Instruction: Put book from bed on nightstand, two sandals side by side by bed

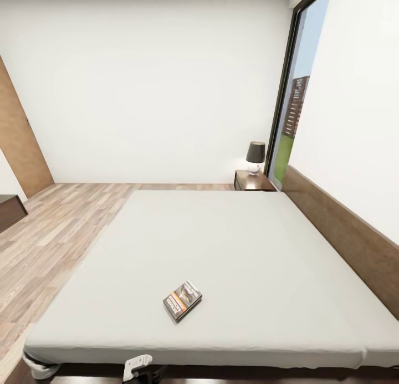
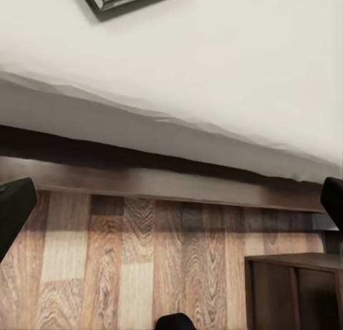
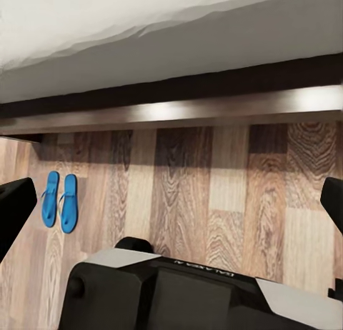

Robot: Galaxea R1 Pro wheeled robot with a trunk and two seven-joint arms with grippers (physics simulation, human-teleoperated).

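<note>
**Book on the bed, sandals paired on the floor**

In the head view the bed fills the lower half of the frame, its pale grey mattress bare except for the book, which lies flat near the close edge at about 6 o'clock, turned at an angle. The headboard runs along the right wall toward 3 o'clock. At about 1 o'clock, past the far corner of the bed, stands the nightstand with a dark-shaded lamp on it, just beside the tall window. Wood-plank floor stretches off toward 9 o'clock.

In the left wrist view the left hand hangs over the floor beside the bed frame, its fingers spread wide apart with nothing between them; a corner of the book shows on the mattress beyond.

In the right wrist view the right hand is likewise spread apart and empty above the floor. The two blue sandals lie side by side on the planks, close together and parallel, near the bed frame.
</note>
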